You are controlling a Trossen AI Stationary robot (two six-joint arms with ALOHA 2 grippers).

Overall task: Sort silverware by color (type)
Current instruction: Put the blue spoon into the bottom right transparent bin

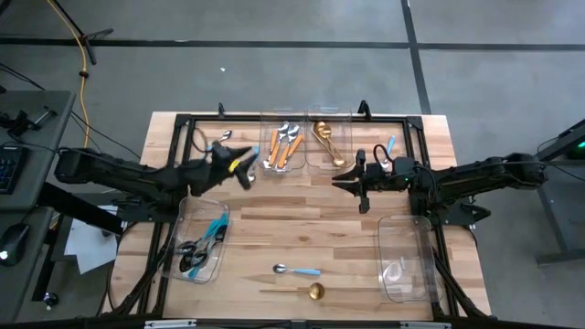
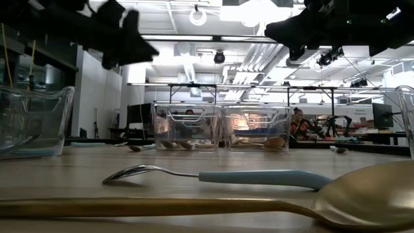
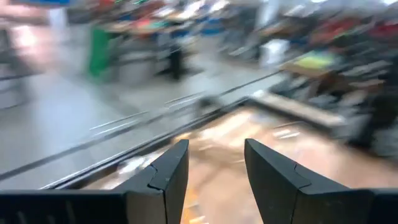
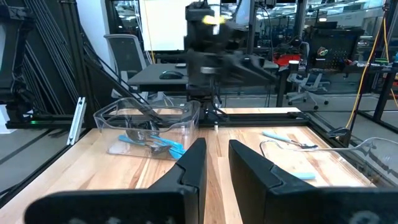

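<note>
Two pieces of silverware lie loose near the front edge: a light-blue-handled silver spoon and a gold spoon. Other light-blue-handled pieces lie at the far left and far right. My left gripper hovers open, left of centre, with nothing between its fingers. My right gripper hovers right of centre, pointing level toward the left arm, its fingers a narrow gap apart and empty.
At the far centre stand two clear bins, one with orange-handled spoons, one with gold pieces. A clear bin at the near left holds blue-handled utensils. Another clear bin sits at the near right. Bare wood lies between the arms.
</note>
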